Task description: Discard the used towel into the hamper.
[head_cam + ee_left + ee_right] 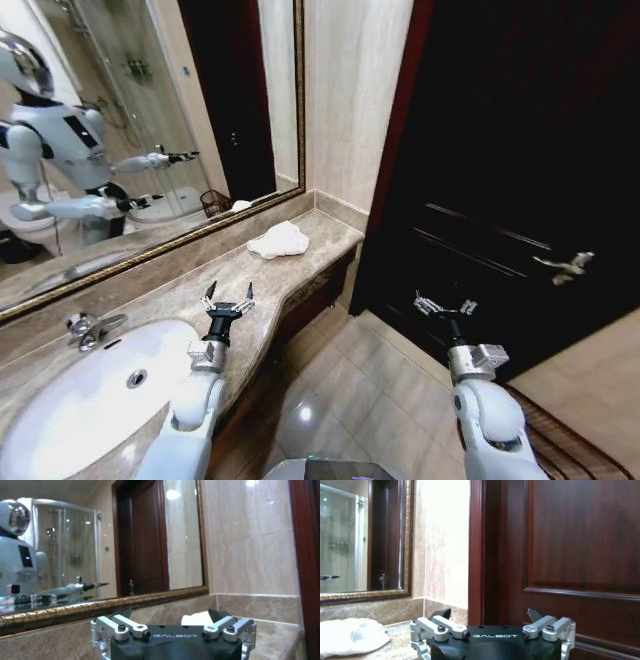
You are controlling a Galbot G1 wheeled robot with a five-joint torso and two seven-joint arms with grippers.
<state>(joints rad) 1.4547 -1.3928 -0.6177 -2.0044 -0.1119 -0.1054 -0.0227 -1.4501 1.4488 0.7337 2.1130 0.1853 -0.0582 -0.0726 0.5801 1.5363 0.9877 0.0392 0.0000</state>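
Observation:
The used towel (278, 240) is a crumpled white heap on the marble counter near its far end, below the mirror. My left gripper (230, 293) hovers open above the counter between the sink and the towel, short of the towel and holding nothing. Its wrist view shows the towel (196, 618) beyond the left gripper (171, 614). My right gripper (445, 302) hangs open and empty over the floor in front of the dark door. The right wrist view shows the towel (350, 635) off to the side of the right gripper (489, 613). The dark ribbed hamper (565, 440) peeks in beside my right arm.
A white sink (90, 400) with a chrome tap (88, 330) lies at the counter's near end. A gold-framed mirror (150, 110) backs the counter. The dark wooden door (500, 180) with a metal handle (565, 266) stands to the right. Tiled floor (350, 390) runs between counter and door.

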